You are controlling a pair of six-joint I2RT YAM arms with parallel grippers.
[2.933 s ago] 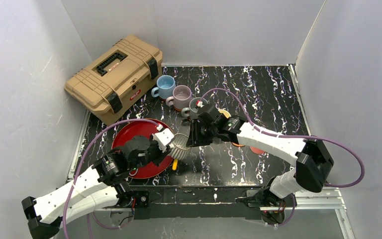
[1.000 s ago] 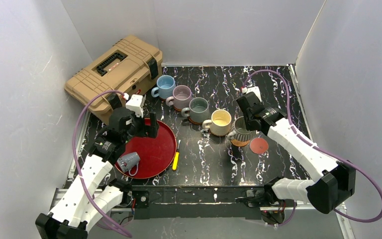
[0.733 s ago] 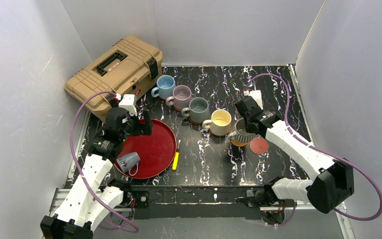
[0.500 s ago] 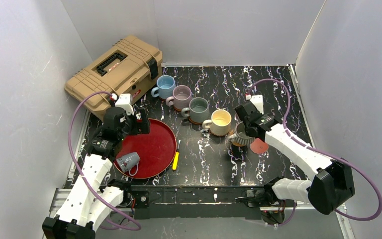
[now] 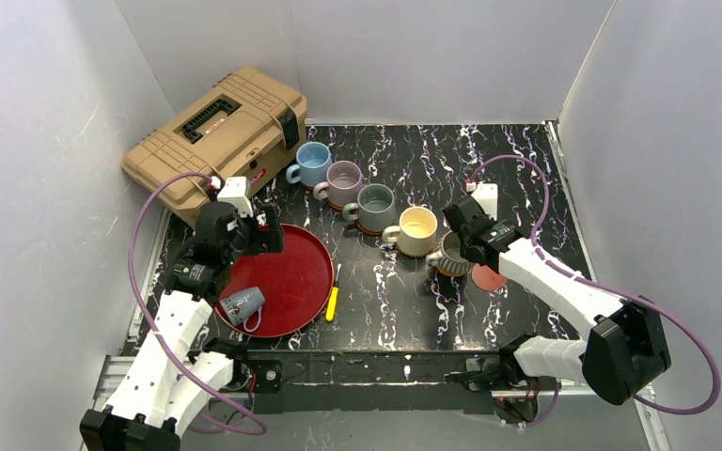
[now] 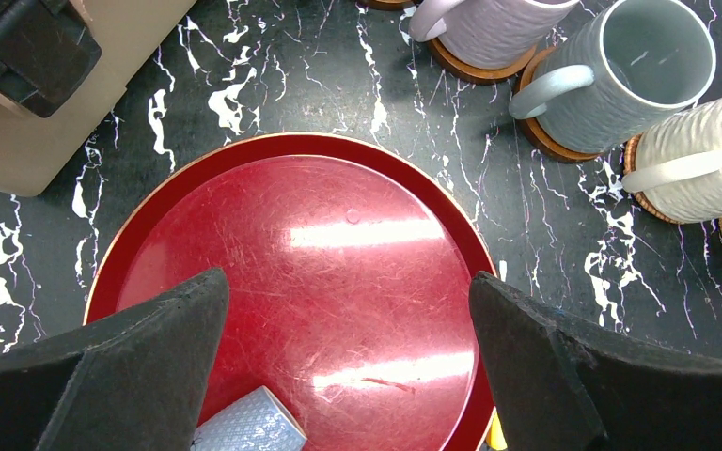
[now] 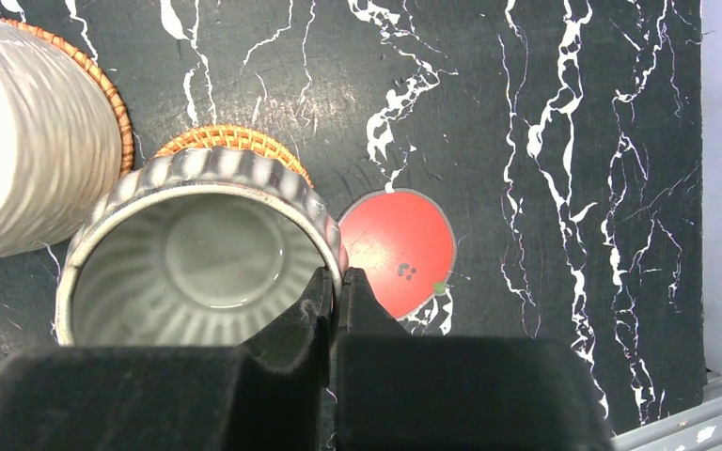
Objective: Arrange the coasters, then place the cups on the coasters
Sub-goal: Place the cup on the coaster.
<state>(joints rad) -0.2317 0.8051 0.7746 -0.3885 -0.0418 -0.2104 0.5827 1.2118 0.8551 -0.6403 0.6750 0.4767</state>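
Observation:
Light blue (image 5: 312, 163), mauve (image 5: 343, 182), grey-green (image 5: 374, 207) and cream-yellow (image 5: 416, 230) cups stand in a diagonal row on coasters. My right gripper (image 7: 338, 282) is shut on the near rim of the ribbed grey-white cup (image 7: 197, 254), which covers most of an orange woven coaster (image 7: 235, 139). I cannot tell whether the cup rests on it. The flat red coaster (image 7: 400, 249) lies bare just right of it. A small pale grey cup (image 5: 243, 304) lies on its side on the red tray (image 5: 296, 282). My left gripper (image 6: 348, 284) hangs open above the tray, holding nothing.
A tan toolbox (image 5: 216, 141) sits at the back left, beside the tray. A yellow-handled tool (image 5: 333, 303) lies on the marble top right of the tray. White walls close in the left, back and right sides.
My right gripper has carried the ribbed cup to the right, so it now hides most of the woven coaster. My left gripper drew a little left over the tray, then stayed still.

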